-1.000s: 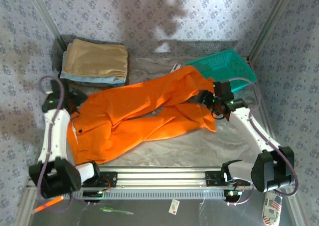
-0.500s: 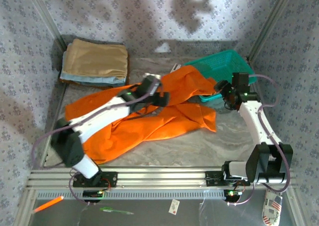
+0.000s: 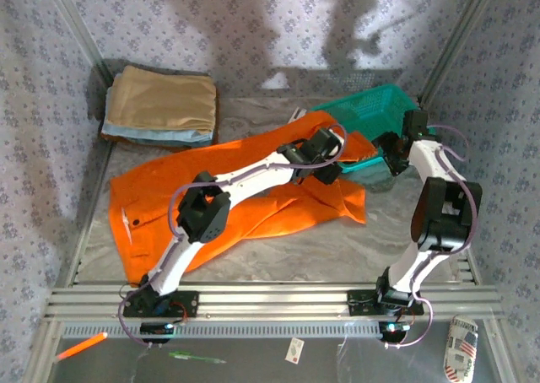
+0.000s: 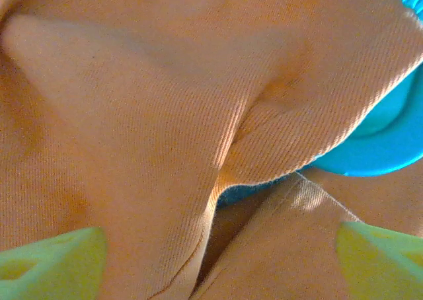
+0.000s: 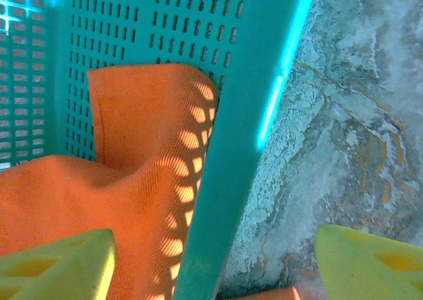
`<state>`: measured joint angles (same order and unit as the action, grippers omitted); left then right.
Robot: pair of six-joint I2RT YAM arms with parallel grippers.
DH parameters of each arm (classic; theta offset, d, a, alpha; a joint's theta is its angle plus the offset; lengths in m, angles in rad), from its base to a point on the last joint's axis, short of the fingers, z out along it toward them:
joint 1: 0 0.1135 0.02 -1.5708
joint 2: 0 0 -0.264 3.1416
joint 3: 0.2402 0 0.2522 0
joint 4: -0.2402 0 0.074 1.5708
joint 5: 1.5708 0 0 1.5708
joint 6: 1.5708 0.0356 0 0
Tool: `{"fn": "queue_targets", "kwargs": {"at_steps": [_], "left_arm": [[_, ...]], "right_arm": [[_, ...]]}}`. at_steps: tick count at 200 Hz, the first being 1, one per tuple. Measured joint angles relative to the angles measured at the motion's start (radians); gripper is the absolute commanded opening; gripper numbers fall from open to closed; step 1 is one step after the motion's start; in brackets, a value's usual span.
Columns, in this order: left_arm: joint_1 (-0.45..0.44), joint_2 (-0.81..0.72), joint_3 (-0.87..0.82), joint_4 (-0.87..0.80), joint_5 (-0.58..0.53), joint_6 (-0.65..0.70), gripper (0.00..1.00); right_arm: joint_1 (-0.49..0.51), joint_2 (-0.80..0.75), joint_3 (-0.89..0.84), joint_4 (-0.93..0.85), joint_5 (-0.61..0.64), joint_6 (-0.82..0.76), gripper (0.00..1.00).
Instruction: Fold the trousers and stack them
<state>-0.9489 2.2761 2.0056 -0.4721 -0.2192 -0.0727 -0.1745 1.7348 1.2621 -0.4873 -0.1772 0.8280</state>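
**Asker:** Where are the trousers?

**Describer:** The orange trousers point(image 3: 156, 199) lie spread across the table point(image 3: 278, 252), with the waist to the left and the legs running right. One leg end reaches over the rim of the teal basket point(image 3: 381, 105) and into it.

**Asker:** And the left gripper?

**Describer:** The left gripper point(image 4: 215, 263) hovers low over a fold of that leg beside the basket. Its fingers are wide apart and grip nothing.

**Asker:** The right gripper?

**Describer:** The right gripper point(image 5: 211, 265) is equally wide and empty, with its fingers either side of the basket wall. A tan folded cloth point(image 3: 164, 98) sits on a light blue cloth point(image 3: 152, 134) in the far left corner.
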Motion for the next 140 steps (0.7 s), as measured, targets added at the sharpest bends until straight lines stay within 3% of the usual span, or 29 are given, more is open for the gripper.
{"fn": "queue_targets", "kwargs": {"at_steps": [27, 61, 73, 95, 140], "left_arm": [[0.011, 0.0, -0.038, 0.025, 0.02, 0.026, 0.77], [0.03, 0.002, -0.143, 0.049, 0.076, 0.08, 0.58], [0.037, 0.006, -0.15, 0.05, 0.077, 0.092, 0.43], [0.048, 0.006, -0.15, 0.07, 0.066, 0.118, 0.0], [0.057, -0.062, -0.238, 0.142, 0.037, 0.137, 0.0]], "right_arm": [[-0.006, 0.049, 0.016, 0.003, 0.0, -0.001, 0.51], [-0.023, 0.063, 0.026, 0.018, -0.011, -0.005, 0.23], [-0.024, 0.063, 0.032, 0.018, -0.011, -0.002, 0.15], [-0.03, 0.063, 0.043, 0.02, -0.023, -0.003, 0.0], [-0.029, 0.063, 0.043, 0.011, -0.013, 0.019, 0.0]]}}
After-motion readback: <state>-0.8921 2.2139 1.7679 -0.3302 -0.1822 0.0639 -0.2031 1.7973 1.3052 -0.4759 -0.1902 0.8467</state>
